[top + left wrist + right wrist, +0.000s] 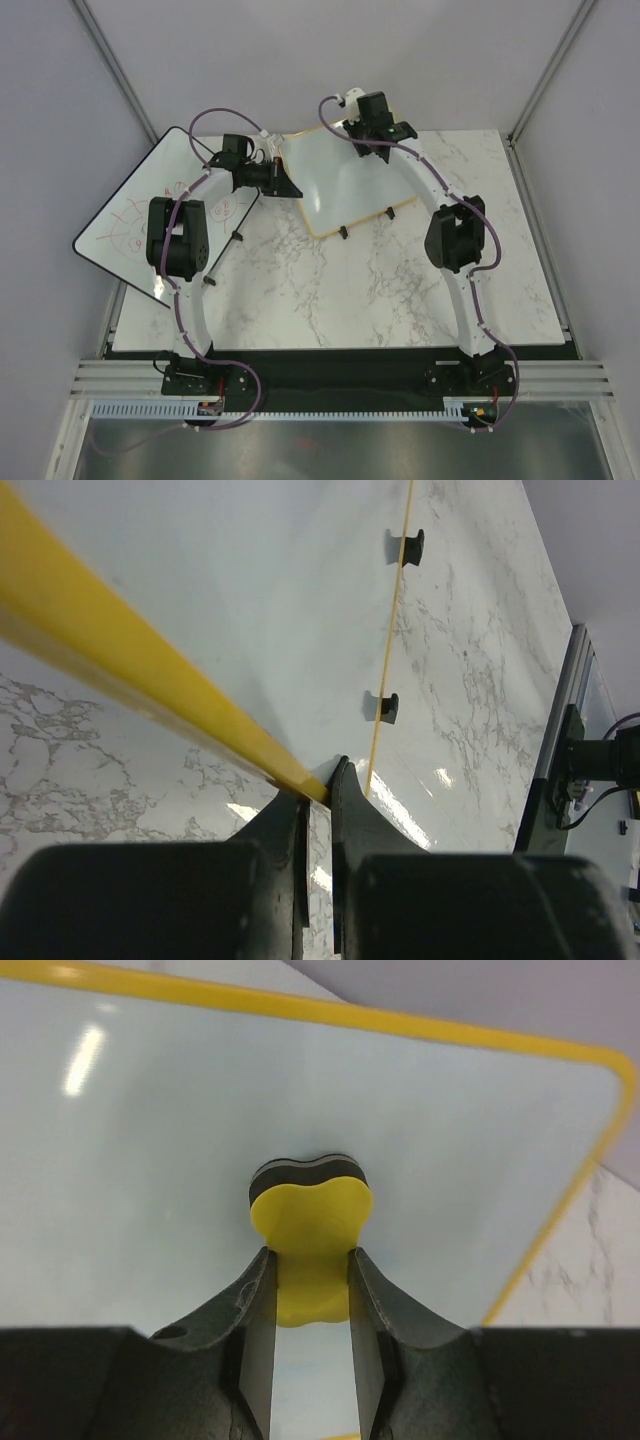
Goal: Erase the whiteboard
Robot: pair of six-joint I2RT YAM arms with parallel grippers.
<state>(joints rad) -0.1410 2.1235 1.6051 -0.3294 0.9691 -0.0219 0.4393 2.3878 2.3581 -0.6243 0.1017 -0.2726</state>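
Note:
The whiteboard, with a tan-yellow frame and two small black feet, lies tilted on the marble table at centre back. My left gripper is shut on its left frame edge; in the left wrist view the fingers pinch the yellow frame, with the white surface beyond. My right gripper is over the board's far right part, shut on a yellow eraser with a dark felt base pressed against the white surface. The surface looks blank in both wrist views.
A larger black-edged whiteboard with red scribbles lies at the left, overhanging the table edge under the left arm. The marble table stretches in front of the small board. Grey walls and corner posts surround the cell.

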